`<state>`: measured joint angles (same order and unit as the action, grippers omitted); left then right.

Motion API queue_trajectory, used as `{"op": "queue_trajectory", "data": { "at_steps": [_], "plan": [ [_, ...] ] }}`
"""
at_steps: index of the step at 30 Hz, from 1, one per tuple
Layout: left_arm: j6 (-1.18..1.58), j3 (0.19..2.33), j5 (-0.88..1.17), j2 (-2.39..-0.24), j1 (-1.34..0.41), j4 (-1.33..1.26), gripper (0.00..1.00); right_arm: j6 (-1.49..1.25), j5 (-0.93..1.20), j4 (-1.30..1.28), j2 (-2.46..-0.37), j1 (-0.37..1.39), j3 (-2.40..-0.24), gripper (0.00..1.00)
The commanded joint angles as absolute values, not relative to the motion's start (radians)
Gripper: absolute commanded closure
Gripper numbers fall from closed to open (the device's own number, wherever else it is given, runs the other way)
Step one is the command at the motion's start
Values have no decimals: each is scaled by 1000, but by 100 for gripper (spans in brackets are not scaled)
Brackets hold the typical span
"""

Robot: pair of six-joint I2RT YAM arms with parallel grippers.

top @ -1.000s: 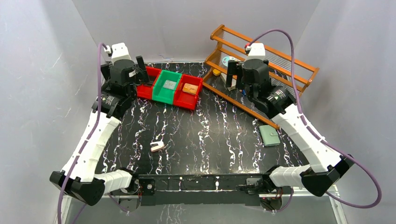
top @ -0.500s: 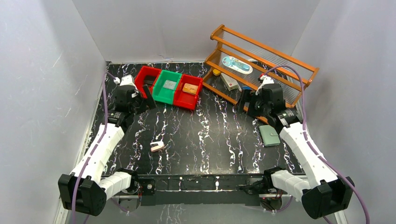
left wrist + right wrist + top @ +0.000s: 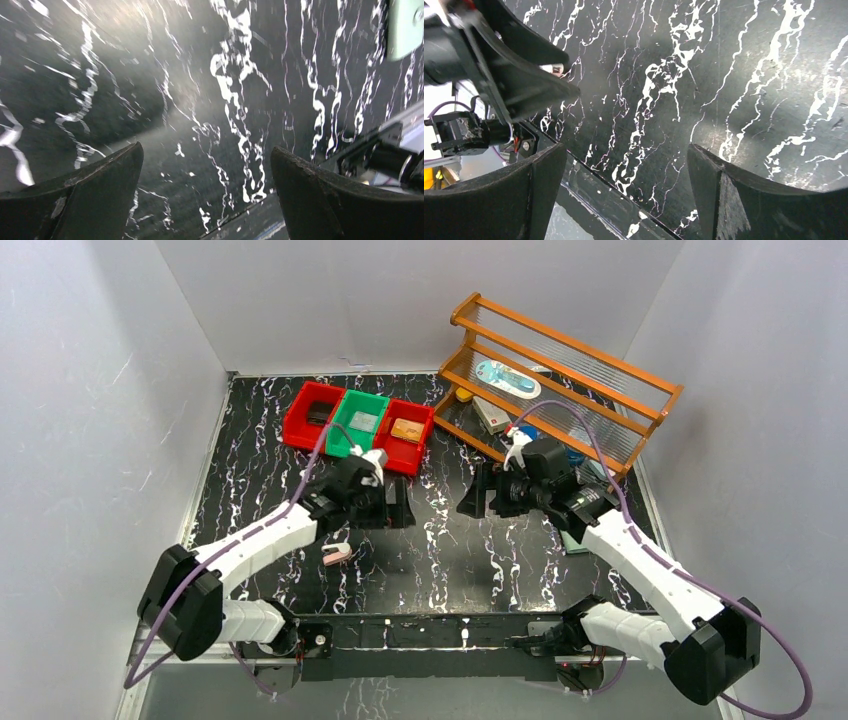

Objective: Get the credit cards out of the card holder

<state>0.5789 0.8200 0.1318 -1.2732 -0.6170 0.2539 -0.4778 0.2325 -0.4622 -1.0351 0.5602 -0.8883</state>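
Left gripper and right gripper hang wide apart, empty; credit cards lie in bins beyond them, outside the card holder, so it looks unfinished.

The tabletop is smooth black with white marble veining and a soft sheen. At upper centre of the top view, the red and green bins are glossy plastic. The rack at upper right is varnished orange-brown wood. The card holder looks matt. The fingers of the left gripper are matt black and scuffed.
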Motion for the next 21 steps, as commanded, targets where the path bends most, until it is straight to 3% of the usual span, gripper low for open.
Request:
{"op": "queue_trajectory", "data": {
  "at_steps": [1,11,16,21],
  "plan": [
    [683,742,107,-1276,-706,203,2,-550,239,-369,-1034,593,-857,2],
    [761,640,-20,-1276,-746,245,2,-626,200,-365,-1072,607,-830,2],
    [812,641,-191,-1317,-713,352,2,-643,155,-386,-1074,608,-834,2],
    [859,596,-193,-1307,-503,380,2,-739,-253,-637,-1082,607,-882,2]
  ]
}}
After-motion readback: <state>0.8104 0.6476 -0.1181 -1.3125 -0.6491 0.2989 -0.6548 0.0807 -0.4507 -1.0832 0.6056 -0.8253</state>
